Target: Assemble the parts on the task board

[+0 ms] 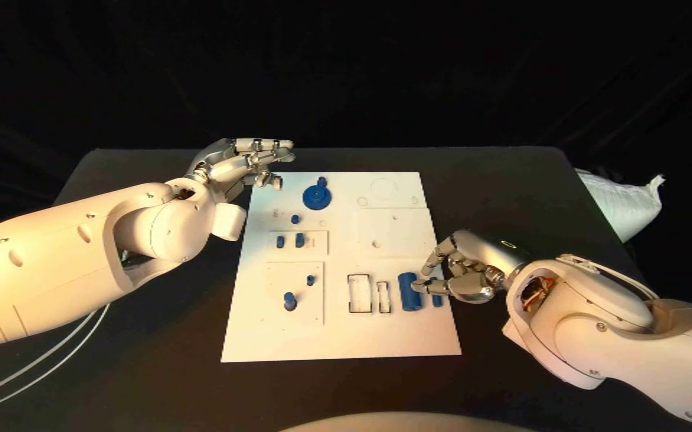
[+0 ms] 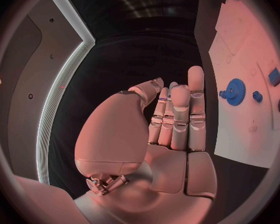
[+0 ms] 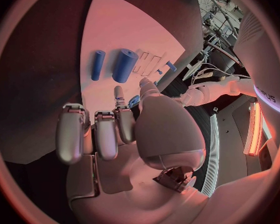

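Resting at the right edge of the task board (image 1: 339, 337), the right hand (image 1: 454, 277) is seen with its fingers curled in close beside a blue cylinder (image 1: 410, 295). Whether that part is already pinched cannot be told from the head view; in the right wrist view the fingers (image 3: 105, 134) are bent inward and nothing is plainly held, while the thick cylinder (image 3: 124, 65) and a thinner blue rod (image 3: 98, 64) lie on the board just beyond the fingertips. A pick-up of one of these parts is judged to be the step in hand. For the next move, a firm pinch on the cylinder would be needed, followed by a lift toward one of the outlined slots (image 1: 361, 294) just beside it.

The left hand (image 1: 245, 162) is held over the tabletop (image 1: 144, 167) at the board's far left corner, fingers together and partly bent, with nothing gripped.

On the white board, a blue gear (image 1: 315, 194) is set near the far end, small blue pegs (image 1: 290, 240) lie in the middle, and an oval blue piece (image 1: 290, 300) sits in the near left panel. Most recesses appear unfilled, so the assembly is judged to be at an early stage.
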Robot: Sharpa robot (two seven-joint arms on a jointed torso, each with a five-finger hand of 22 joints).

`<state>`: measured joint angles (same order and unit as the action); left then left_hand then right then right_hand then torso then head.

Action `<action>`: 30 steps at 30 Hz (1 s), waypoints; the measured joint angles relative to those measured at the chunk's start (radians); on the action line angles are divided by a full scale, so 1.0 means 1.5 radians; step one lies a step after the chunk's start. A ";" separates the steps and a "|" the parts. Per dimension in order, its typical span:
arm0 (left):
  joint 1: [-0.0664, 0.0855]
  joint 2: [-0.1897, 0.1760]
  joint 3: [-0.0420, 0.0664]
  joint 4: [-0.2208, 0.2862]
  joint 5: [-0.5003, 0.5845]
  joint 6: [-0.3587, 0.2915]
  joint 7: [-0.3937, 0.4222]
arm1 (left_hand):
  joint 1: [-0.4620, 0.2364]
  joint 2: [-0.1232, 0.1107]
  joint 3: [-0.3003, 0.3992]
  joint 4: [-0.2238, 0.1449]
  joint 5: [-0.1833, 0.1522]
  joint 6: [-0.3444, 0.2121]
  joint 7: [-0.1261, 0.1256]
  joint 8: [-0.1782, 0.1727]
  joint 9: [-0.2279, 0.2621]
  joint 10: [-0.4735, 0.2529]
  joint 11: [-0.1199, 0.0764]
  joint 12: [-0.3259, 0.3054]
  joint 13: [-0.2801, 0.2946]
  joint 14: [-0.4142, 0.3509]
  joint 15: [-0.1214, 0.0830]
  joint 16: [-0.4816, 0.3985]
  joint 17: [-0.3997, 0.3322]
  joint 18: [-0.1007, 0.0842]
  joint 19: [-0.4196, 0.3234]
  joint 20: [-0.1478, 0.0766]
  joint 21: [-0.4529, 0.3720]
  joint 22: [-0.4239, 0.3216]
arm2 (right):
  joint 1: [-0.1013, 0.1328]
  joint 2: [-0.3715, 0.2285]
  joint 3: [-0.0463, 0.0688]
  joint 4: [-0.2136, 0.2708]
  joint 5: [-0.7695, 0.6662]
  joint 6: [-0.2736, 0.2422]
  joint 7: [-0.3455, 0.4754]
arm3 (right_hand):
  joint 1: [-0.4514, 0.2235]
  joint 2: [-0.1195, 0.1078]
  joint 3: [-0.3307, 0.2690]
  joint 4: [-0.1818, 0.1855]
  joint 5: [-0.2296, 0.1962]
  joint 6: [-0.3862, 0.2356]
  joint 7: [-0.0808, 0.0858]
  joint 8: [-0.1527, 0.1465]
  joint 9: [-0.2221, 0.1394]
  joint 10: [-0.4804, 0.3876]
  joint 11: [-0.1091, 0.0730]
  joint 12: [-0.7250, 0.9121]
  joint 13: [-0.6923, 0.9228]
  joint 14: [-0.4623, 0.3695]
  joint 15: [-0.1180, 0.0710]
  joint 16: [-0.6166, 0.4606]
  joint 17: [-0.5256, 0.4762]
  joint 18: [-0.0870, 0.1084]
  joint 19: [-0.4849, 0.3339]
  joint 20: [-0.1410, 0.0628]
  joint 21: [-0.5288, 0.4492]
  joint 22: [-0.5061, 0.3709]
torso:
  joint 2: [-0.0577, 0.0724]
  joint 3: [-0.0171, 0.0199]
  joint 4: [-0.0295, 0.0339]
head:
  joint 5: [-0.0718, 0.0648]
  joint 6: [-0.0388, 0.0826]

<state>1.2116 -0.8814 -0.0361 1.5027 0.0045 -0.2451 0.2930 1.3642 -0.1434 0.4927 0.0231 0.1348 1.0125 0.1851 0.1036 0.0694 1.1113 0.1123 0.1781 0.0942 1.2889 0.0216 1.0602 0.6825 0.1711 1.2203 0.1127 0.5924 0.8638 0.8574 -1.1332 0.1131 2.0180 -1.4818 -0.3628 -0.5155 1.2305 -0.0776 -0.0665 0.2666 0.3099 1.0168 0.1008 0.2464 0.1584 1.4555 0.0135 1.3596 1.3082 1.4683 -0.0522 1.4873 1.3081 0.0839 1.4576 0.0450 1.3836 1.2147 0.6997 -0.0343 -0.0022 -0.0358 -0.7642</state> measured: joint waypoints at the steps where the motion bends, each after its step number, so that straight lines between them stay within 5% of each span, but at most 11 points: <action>1: 0.000 0.000 0.000 0.000 0.000 0.000 0.000 | 0.000 0.000 0.000 0.000 0.000 0.000 0.000 0.000 0.000 0.000 0.000 0.000 0.000 0.000 0.000 0.000 0.000 0.000 0.000 0.000 0.000 0.000 | 0.000 0.001 0.000 0.000 -0.005 0.002 -0.005 | 0.000 0.000 -0.003 0.003 0.000 0.000 0.000 0.001 0.002 0.000 0.000 0.003 0.000 0.000 0.000 0.000 0.000 0.000 0.000 0.000 0.000 0.001 | 0.000 -0.0002 0.0003 | 0.000 -0.001; 30: -0.002 -0.004 0.000 0.001 0.000 0.001 -0.002 | 0.000 0.000 0.000 0.000 0.000 0.000 0.000 0.000 0.000 0.000 0.000 0.000 0.000 0.000 0.000 0.000 0.000 0.000 0.000 0.000 0.000 0.000 | -0.024 0.085 0.003 -0.064 -0.087 0.072 -0.047 | -0.017 0.017 -0.027 0.015 0.004 -0.005 -0.004 0.022 0.021 0.000 0.000 0.003 0.000 0.000 0.000 0.003 0.000 0.000 0.002 -0.002 0.004 0.008 | 0.001 -0.0016 -0.0004 | 0.011 -0.010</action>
<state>1.2079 -0.8871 -0.0364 1.5034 0.0042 -0.2437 0.2902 1.3642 -0.1434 0.4927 0.0231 0.1348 1.0125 0.1851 0.1036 0.0695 1.1113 0.1123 0.1781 0.0942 1.2889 0.0216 1.0602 0.6827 0.1711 1.2203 0.1127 0.5925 0.8639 0.8208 -1.0062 0.1175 1.9221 -1.6122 -0.2552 -0.5859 1.2056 -0.0527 -0.1066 0.2893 0.3157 1.0092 0.0950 0.2793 0.1892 1.4555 0.0135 1.3647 1.3079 1.4683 -0.0520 1.4913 1.3077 0.0840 1.4609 0.0415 1.3896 1.2261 0.7009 -0.0367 -0.0028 -0.0193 -0.7795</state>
